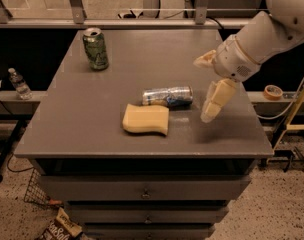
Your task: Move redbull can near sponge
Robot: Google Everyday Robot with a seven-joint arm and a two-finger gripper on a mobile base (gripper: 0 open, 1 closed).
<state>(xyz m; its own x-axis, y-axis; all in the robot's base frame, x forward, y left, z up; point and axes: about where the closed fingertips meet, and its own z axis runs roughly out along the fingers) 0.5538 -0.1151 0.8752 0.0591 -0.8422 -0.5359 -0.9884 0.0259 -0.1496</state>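
The redbull can lies on its side on the grey table, silver with blue patches. Its lower edge is right next to the top edge of the pale-yellow sponge, which lies flat in front of it. My gripper hangs a little to the right of the can and above the table, open and empty. One finger points down toward the table; the other sticks out at the upper left.
A green can stands upright at the table's far left. A water bottle is on a ledge left of the table. A tape roll lies at the right. Drawers are below the tabletop.
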